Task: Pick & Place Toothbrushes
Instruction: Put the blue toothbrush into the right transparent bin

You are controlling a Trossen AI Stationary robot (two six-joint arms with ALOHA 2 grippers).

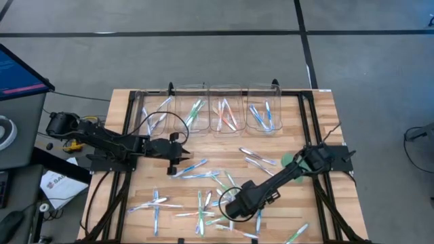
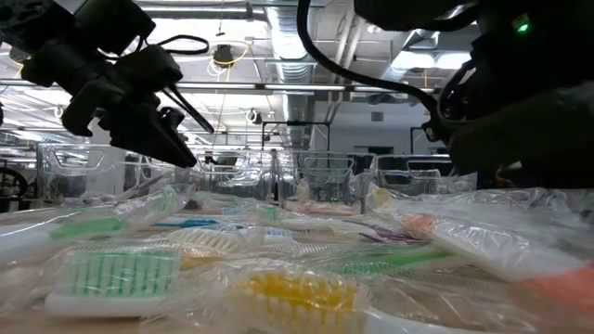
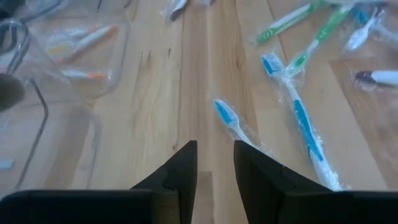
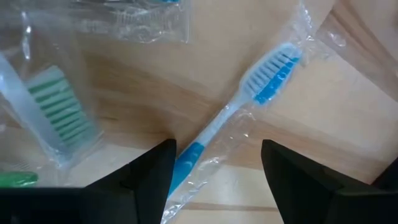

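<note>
Wrapped toothbrushes (image 1: pixel 196 173) lie scattered flat over the near half of the wooden table. More of them stand in clear bins (image 1: pixel 227 108) along the far edge. My left gripper (image 1: pixel 182 154) hangs open above bare wood (image 3: pixel 216 165), just short of a blue toothbrush (image 3: pixel 231 119). In the low view the left gripper (image 2: pixel 176 139) is well clear of the table. My right gripper (image 1: pixel 229 209) is low and open (image 4: pixel 217 168). Its fingers stand on either side of a wrapped blue toothbrush (image 4: pixel 264 74), whose handle (image 4: pixel 193 155) runs between them.
A green-bristled brush (image 4: pixel 59 106) lies close beside the right gripper. A second, longer blue brush (image 3: pixel 301 118) lies past the left gripper. A flat green leaf-shaped piece (image 1: pixel 288 160) sits near the right arm. A black frame rail (image 1: pixel 125 122) borders the table, and a monitor (image 1: pixel 20 71) stands off to the left.
</note>
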